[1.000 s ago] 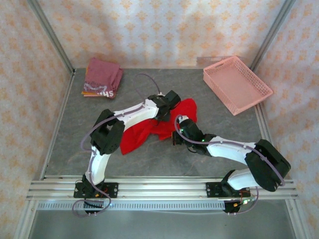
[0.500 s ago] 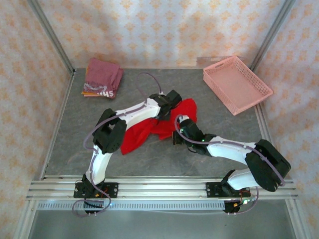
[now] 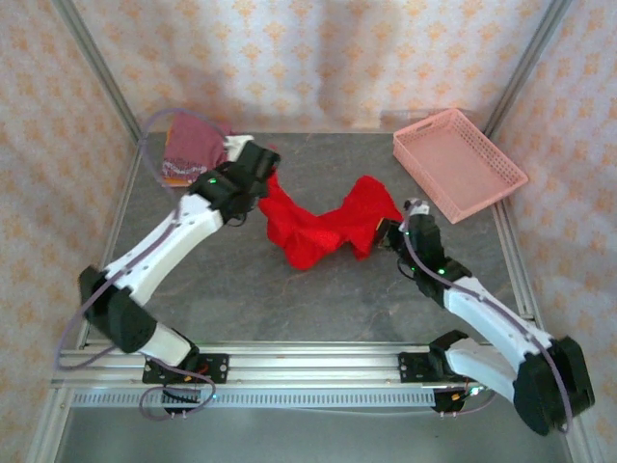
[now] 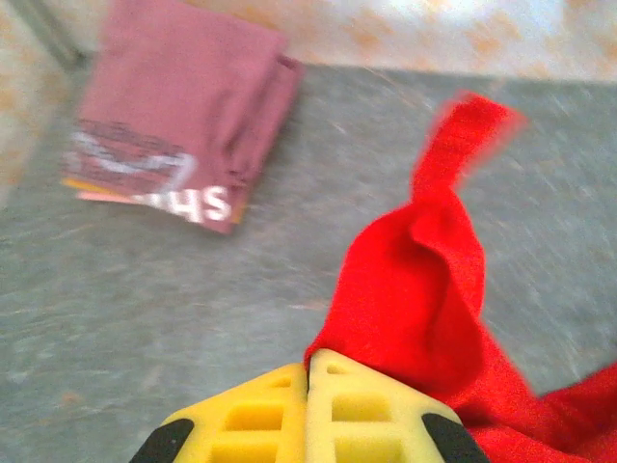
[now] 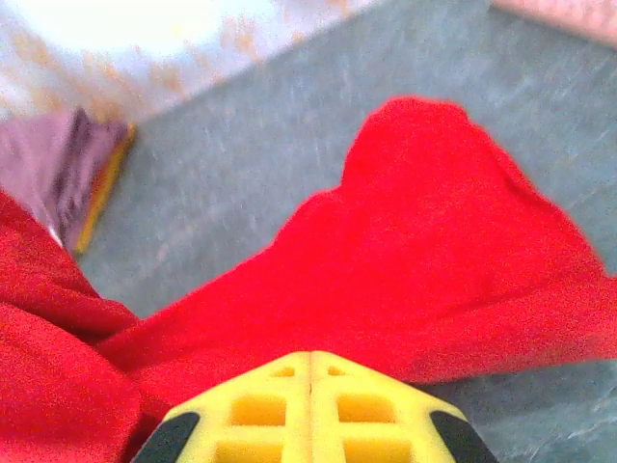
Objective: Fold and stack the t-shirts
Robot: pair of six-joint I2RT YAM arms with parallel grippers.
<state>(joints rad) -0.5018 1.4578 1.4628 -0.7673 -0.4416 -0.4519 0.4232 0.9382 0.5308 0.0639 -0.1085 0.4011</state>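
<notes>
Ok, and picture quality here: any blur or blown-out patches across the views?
Top external: evenly lit, the moving arms blurred, the red t-shirt crisp. Left wrist: the red t-shirt's raised tip is smeared, the folded maroon t-shirt soft. Right wrist: the wall at upper left is blown out to white, cloth edges soft.

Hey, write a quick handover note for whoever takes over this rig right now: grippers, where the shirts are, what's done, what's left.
Grippers: the left gripper is shut on the left end of the red t-shirt. The right gripper is shut on its right end.
Things: the red t-shirt hangs bunched between them mid-table, unfolded. The maroon t-shirt lies folded on the orange one in the far left corner.
Done: two shirts stacked.
Left: spread and fold the red one, then stack it.
</notes>
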